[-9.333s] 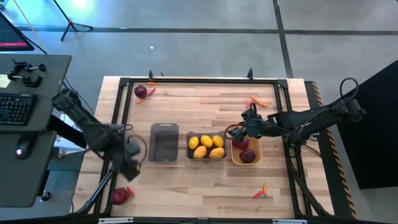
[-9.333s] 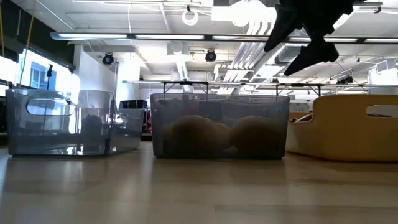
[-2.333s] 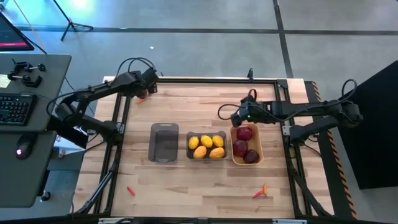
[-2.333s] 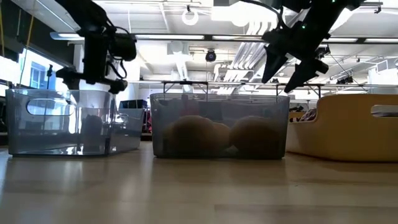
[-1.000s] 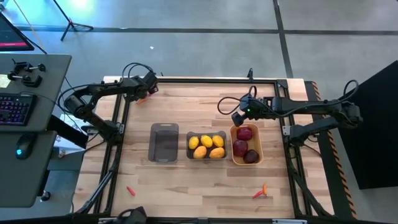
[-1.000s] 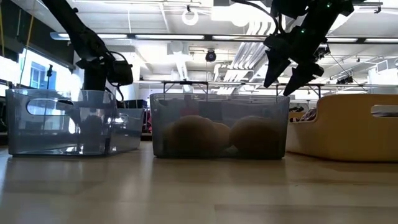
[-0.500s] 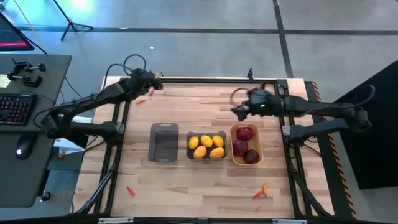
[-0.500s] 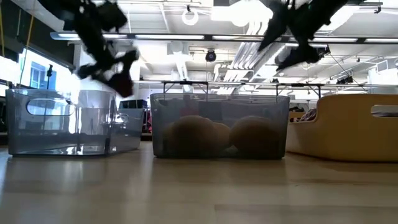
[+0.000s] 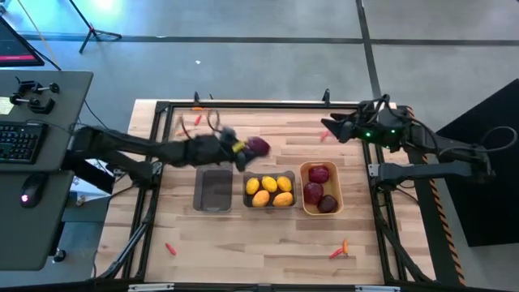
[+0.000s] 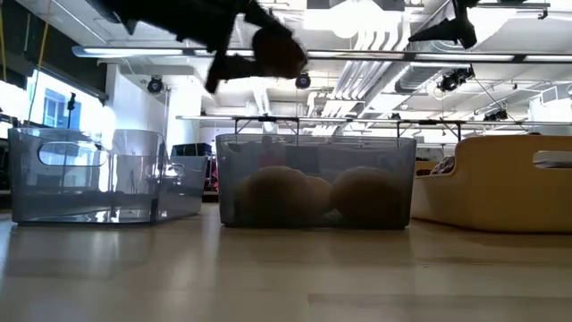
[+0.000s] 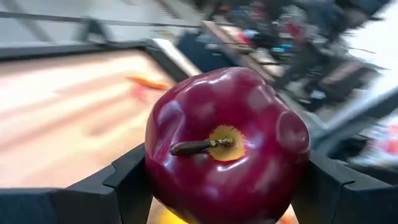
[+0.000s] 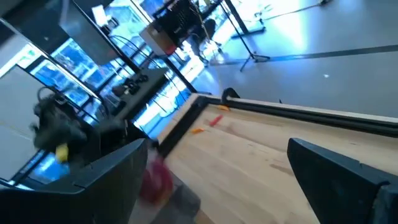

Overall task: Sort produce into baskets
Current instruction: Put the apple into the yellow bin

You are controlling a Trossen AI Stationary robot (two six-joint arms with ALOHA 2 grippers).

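Left gripper (image 9: pixel 246 150) clamps apple (image 9: pixel 257 146) above lemon basket's (image 9: pixel 270 204) rim — airborne.

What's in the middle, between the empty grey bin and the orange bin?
The other grey bin, full of yellow lemons and orange mangoes. The high view shows all three in a row.

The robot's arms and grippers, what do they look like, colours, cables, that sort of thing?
Both arms are dark, nearly black, slim and jointed. The left gripper has two blocky matte black fingers with angular, faceted edges. The right gripper shows the same broad dark fingers. From above, thin black cables loop off both arms, and the right arm carries a small green light near its wrist.
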